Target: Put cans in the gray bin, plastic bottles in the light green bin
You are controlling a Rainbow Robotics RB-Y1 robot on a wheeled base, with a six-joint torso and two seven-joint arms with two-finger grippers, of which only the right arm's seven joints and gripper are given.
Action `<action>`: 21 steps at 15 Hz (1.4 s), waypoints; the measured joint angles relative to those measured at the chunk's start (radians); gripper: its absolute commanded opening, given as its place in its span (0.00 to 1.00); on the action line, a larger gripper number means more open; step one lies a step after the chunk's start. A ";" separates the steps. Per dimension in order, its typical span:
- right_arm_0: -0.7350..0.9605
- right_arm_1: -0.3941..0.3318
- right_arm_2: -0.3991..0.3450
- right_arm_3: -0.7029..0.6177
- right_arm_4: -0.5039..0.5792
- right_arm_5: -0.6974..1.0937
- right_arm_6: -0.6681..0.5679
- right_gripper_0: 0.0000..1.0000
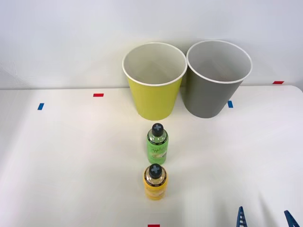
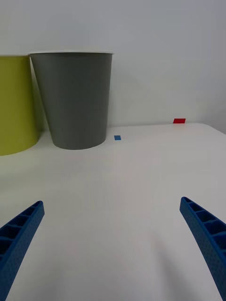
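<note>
White wall stands behind a white table (image 1: 57, 161) marked with small red and blue tape pieces. At the far side stand the light green bin (image 1: 154, 90) and the gray bin (image 1: 215, 82), side by side with rims nearly touching, mouths up and open, so a thing can be dropped straight in from above; both look empty as far as their pale insides show.

The plastic bottles stand in a row nearer the robot, in line with the light green bin: the green bottle (image 1: 157, 143) just in front of that bin, the yellow-orange bottle (image 1: 155, 182) nearer still, a small gap between them. Each is upright, long axis vertical, dark cap pointing up, which probably favours a sideways grasp around the body.

The right tool (image 1: 265, 218) sits low at the near right edge, well apart from the bottles, its blue fingers (image 2: 19, 230) spread wide and holding nothing. In the wrist view it faces the gray bin, not the bottles, so I judge it must swing left first. No cans are visible.
</note>
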 measured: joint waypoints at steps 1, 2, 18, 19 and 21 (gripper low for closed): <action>0.000 0.000 0.000 0.000 0.000 0.000 0.000 1.00; 0.000 0.000 0.000 0.000 0.000 0.000 0.000 1.00; 0.000 0.000 0.000 0.000 0.000 0.000 0.000 1.00; 0.000 0.000 0.000 0.000 0.000 0.000 0.000 1.00; 0.000 0.000 0.000 0.000 0.000 0.000 0.000 1.00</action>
